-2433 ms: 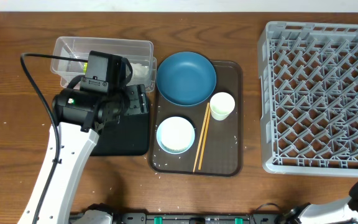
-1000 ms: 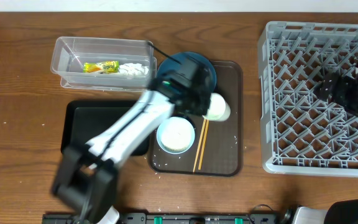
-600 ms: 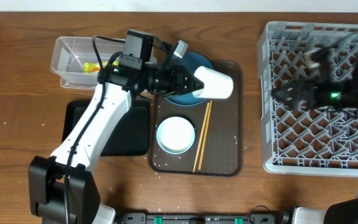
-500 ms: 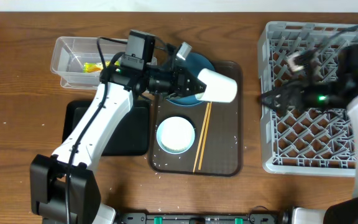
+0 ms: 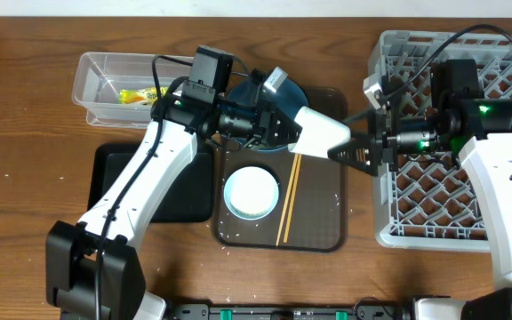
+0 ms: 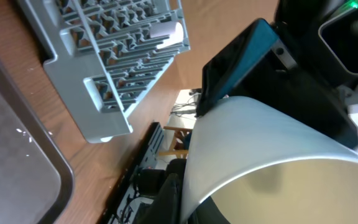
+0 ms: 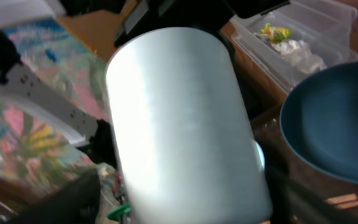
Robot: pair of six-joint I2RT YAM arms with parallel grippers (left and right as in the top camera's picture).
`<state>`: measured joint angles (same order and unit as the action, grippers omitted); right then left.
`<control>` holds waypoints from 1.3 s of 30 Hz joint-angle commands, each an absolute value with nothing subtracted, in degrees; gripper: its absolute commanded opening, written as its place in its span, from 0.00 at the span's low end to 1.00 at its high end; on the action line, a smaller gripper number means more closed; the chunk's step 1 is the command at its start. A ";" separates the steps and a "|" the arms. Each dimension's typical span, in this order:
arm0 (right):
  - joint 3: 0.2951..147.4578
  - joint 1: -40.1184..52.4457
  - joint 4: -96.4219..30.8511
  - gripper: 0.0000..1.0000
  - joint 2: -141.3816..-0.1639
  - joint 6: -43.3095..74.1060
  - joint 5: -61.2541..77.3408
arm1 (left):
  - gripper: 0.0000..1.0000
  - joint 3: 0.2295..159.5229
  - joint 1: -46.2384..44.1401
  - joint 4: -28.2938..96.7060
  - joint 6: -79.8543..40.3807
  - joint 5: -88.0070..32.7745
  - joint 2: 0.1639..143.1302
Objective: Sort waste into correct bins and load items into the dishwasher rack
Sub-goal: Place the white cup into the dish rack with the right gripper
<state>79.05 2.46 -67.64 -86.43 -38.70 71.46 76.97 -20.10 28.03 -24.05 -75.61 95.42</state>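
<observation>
The white cup [image 5: 320, 132] [image 6: 260, 143] [image 7: 185, 124] hangs on its side above the brown tray [image 5: 323, 222], my left gripper [image 5: 283, 124] [image 6: 188, 208] shut on its rim. From the right, my right gripper [image 5: 343, 151] [image 7: 185, 202] stands open with a finger on either side of the cup's base; a gap shows beside one finger. The dark-blue plate [image 5: 249, 89] [image 7: 334, 118] is partly hidden under the left arm. On the tray lie the light-blue bowl [image 5: 252, 192] and the chopsticks [image 5: 289, 200]. The grey dishwasher rack [image 5: 469, 204] [image 6: 117, 62] is at the right.
A clear tub [image 5: 105, 76] [image 7: 303, 37] at the back left holds the yellow-green wrapper [image 5: 132, 94] [image 7: 272, 31] and white tissue [image 7: 300, 53]. The black tray [image 5: 180, 191] lies in front of it, under the left arm. Loose rice grains dot the brown tray.
The left arm has carried the cup further right and tilted it toward the rack. The right gripper has come left off the rack to the cup's base, and its jaws have narrowed.
</observation>
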 commanded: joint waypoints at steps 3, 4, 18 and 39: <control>78.85 3.11 -68.31 0.47 -86.37 -39.48 76.49 | 0.08 77.45 -20.23 27.75 -24.34 -76.07 95.55; 78.85 3.14 -68.42 0.47 -86.37 -39.48 76.25 | 0.13 77.45 -20.23 27.75 -24.32 -76.01 95.55; 82.39 -4.40 -68.45 0.06 -84.31 -8.97 25.56 | 0.75 77.47 -18.81 51.99 -15.22 -24.75 93.12; 88.07 -30.50 -75.70 0.02 -92.47 11.79 -11.14 | 0.75 77.45 -15.66 58.24 -15.25 -8.29 76.73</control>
<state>87.50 -28.14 -75.64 -91.50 9.15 -9.13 77.03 -15.84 58.00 -16.21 -9.72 76.51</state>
